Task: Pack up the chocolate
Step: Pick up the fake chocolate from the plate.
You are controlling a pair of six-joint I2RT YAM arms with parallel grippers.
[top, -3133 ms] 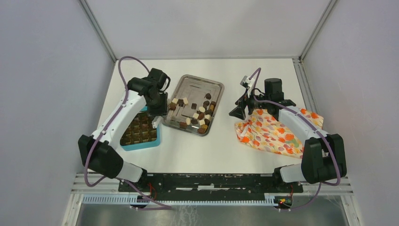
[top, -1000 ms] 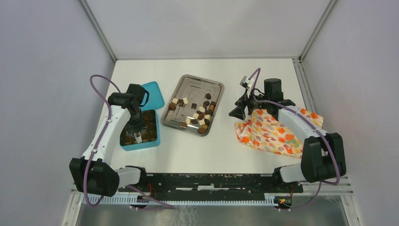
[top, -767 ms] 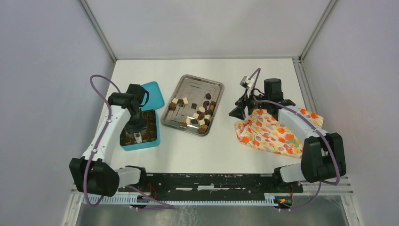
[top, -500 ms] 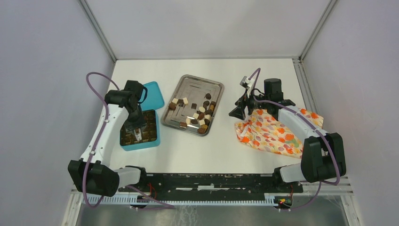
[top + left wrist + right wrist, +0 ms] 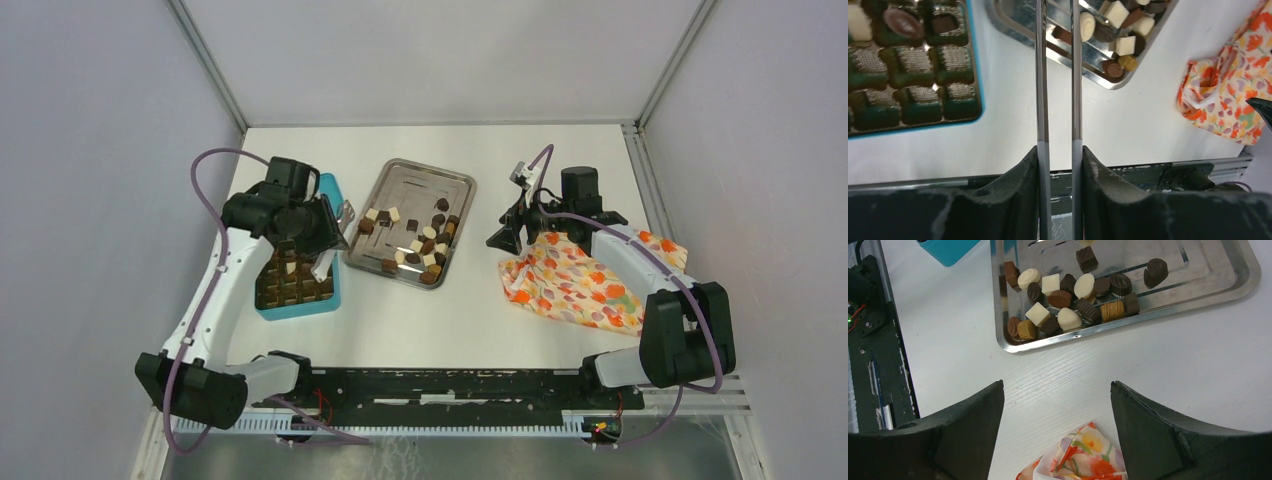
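Several chocolates (image 5: pixel 425 240) lie in the steel tray (image 5: pixel 458 182); they also show in the right wrist view (image 5: pixel 1063 300) and the left wrist view (image 5: pixel 1120 30). The teal box (image 5: pixel 330 296) holds several pieces, among them a cream-white one (image 5: pixel 291 267). My left gripper (image 5: pixel 325 240) is shut on metal tweezers (image 5: pixel 1041 75), raised between the box (image 5: pixel 975 75) and the tray (image 5: pixel 1083 65). The tweezer tips are out of the left wrist view. My right gripper (image 5: pixel 505 237) is open and empty (image 5: pixel 1057 385) over a corner of the orange floral cloth (image 5: pixel 1078 460).
The floral cloth (image 5: pixel 580 280) lies crumpled at the right under the right arm. The teal lid (image 5: pixel 328 192) lies behind the box, mostly hidden by the left arm. The black rail (image 5: pixel 440 385) runs along the near edge.
My left gripper has lifted the tweezers out of the teal box and swung right toward the tray. A cream-white piece now shows in the box. The right arm has not moved.
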